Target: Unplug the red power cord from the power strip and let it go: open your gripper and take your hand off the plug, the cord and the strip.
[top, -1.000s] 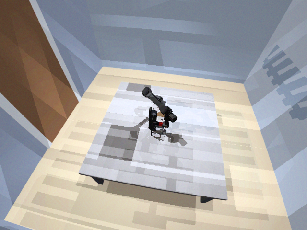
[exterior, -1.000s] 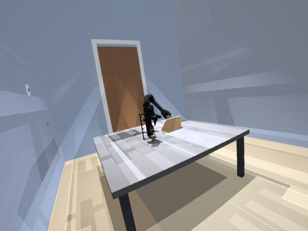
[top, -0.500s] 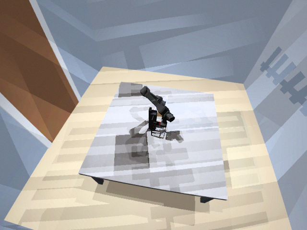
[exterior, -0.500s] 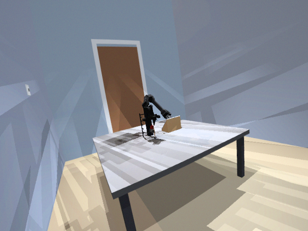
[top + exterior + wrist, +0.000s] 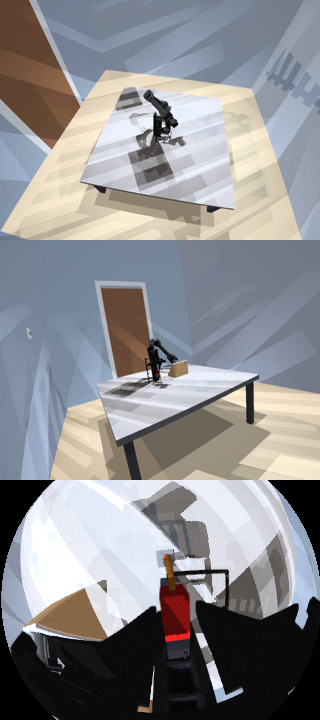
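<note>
Wrist view: straddling the red plug [image 5: 175,615] with gripper [image 5: 179,611] part-open, fingers clamping nothing. Sitting against the upright black power strip [image 5: 155,124], mid-table [image 5: 180,395], near a tan wedge [image 5: 178,369].

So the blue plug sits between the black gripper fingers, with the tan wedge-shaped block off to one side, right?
Not blue. In the wrist view the plug between the black gripper fingers is red, with an orange cord leading off it. The tan wedge-shaped block does sit off to one side.

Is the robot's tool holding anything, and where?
Nothing held. The tool is open, with its fingers on either side of the red plug, not squeezing it.
</note>
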`<state>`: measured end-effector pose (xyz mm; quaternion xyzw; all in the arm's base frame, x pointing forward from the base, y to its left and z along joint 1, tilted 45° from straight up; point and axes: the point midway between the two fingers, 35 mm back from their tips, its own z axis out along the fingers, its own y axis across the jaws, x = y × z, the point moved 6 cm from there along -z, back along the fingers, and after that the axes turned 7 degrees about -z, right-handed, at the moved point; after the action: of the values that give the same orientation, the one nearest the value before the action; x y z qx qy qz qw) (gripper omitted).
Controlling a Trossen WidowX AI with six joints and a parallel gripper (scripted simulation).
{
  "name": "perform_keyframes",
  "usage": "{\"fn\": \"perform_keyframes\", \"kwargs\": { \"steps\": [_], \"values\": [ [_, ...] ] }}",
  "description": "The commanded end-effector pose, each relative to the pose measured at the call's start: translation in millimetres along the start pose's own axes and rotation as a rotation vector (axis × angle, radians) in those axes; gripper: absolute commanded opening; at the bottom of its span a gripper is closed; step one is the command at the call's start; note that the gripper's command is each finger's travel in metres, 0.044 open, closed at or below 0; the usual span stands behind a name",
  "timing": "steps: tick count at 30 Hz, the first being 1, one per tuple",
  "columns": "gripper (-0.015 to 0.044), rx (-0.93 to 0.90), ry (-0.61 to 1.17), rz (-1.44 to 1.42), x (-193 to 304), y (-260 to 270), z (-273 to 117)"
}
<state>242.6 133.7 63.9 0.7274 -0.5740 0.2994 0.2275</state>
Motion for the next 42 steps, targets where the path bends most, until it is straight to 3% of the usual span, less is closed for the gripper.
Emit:
{"fn": "perform_keyframes", "kwargs": {
  "steps": [1,10,13,23,42],
  "values": [
    [0.0160,0.001,0.006,-0.007,1.1,0.9,3.4],
    [0.0160,0.001,0.006,-0.007,1.3,0.9,12.1],
    [0.0081,0.002,-0.001,0.002,0.9,-0.1,9.6],
    [0.0000,0.002,-0.001,0.002,0.7,-0.2,9.6],
    [0.0000,0.002,-0.002,-0.001,-26.1,-5.6,7.8]
  ]
}}
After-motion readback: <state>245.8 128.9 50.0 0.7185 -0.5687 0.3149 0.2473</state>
